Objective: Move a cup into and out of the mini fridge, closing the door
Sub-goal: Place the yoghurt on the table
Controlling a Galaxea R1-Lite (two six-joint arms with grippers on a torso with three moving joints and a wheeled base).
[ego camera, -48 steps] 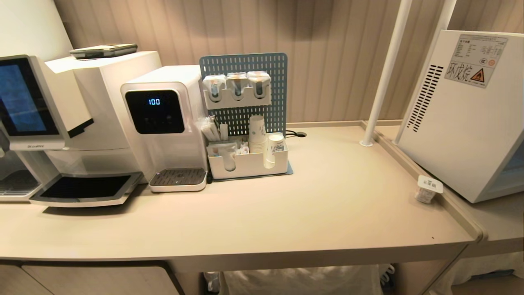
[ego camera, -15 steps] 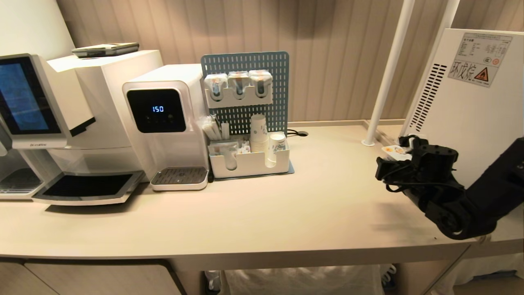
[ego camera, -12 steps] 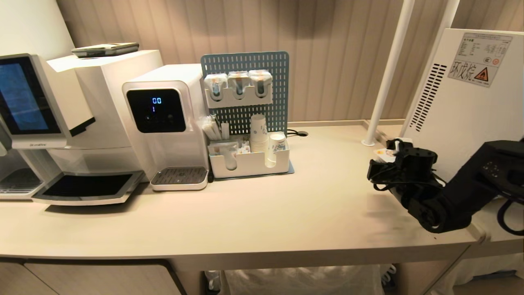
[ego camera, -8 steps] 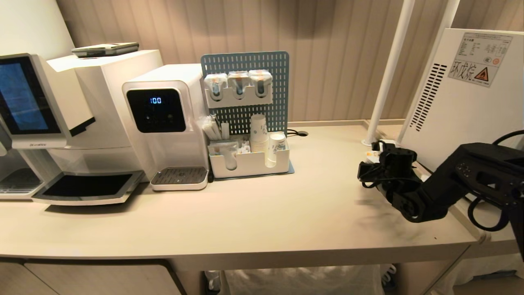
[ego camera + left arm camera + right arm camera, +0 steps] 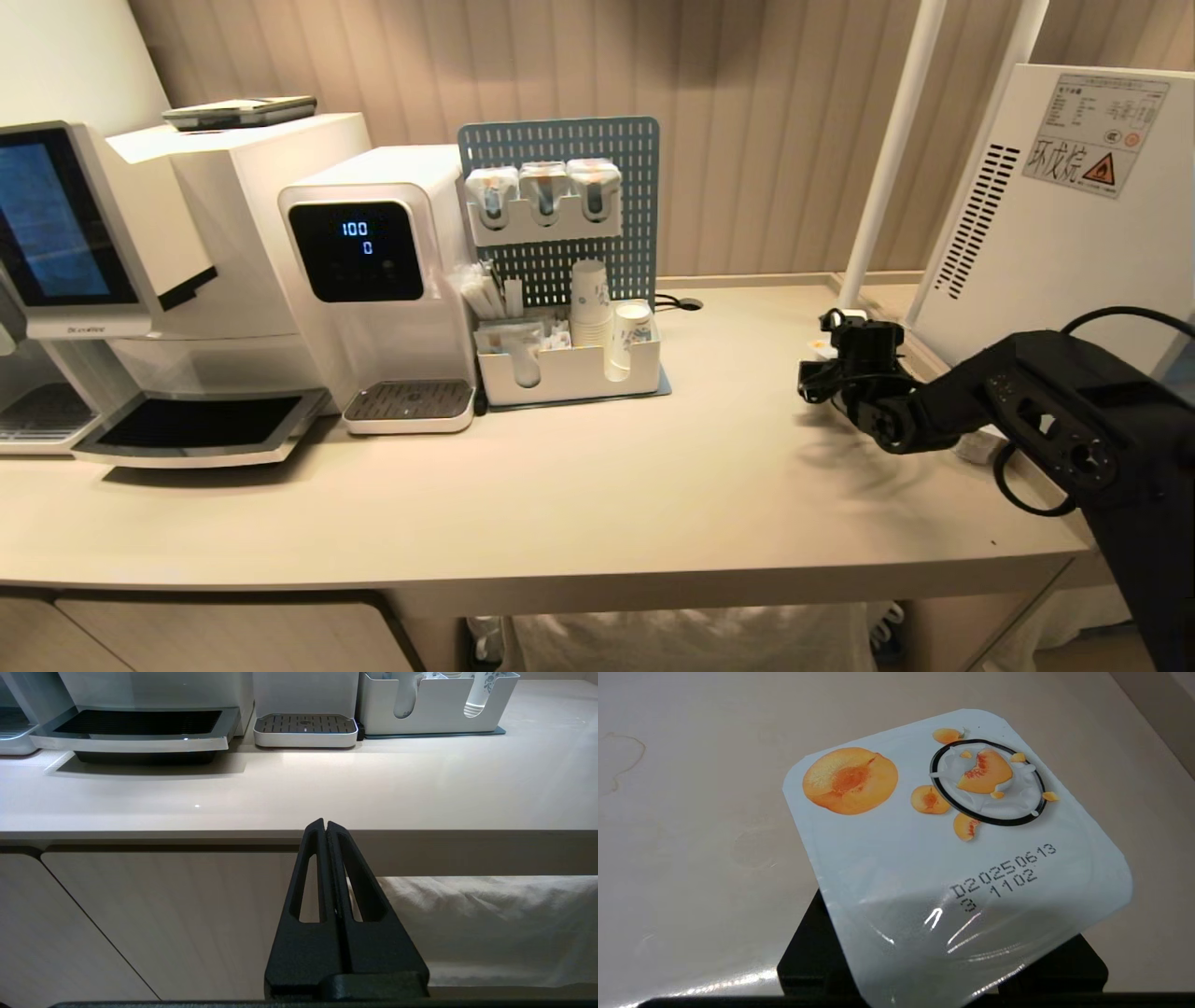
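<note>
My right hand (image 5: 822, 359) pinches a yogurt cup (image 5: 952, 858) from the sides, held upright over the tabletop (image 5: 560, 485) beside the mini fridge (image 5: 1046, 233), its peach-printed foil lid facing up toward the wrist camera. My left hand (image 5: 325, 828) is pressed together, parked below the tabletop edge.

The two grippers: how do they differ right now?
The left gripper is shut and empty; the right gripper holds a peach-lidded yogurt cup. The left gripper sits below the countertop's front edge; the right gripper is out over the countertop, beside the mini fridge. Both are black.
</note>
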